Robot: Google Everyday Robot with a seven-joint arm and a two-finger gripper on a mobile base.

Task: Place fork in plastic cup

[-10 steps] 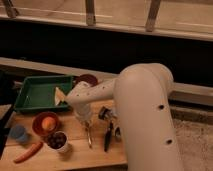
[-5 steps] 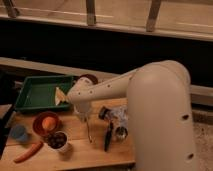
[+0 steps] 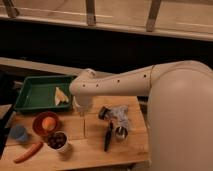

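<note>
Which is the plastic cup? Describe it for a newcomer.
On the wooden table, look at the left edge below the green tray. The plastic cup sits left of the orange bowl, away from the claw at the tray's right corner. It alone is light blue, unlike the white cup.

Gripper [image 3: 82,111] hangs under the arm's wrist, over the table [image 3: 95,150], just right of the green tray [image 3: 35,95]; its outline merges w/ the wrist housing. Fork can't be picked out. Robot's white body [image 3: 182,120] is cut off by right & bottom edges. Dark shape [image 3: 5,100] at left edge leaves the tray's left end in view. Pale crumpled obj. [image 3: 116,113] near the black-handled utensil [image 3: 108,137]: too blurred to ID. White cup [image 3: 60,142] contents: a dark mass only.
</note>
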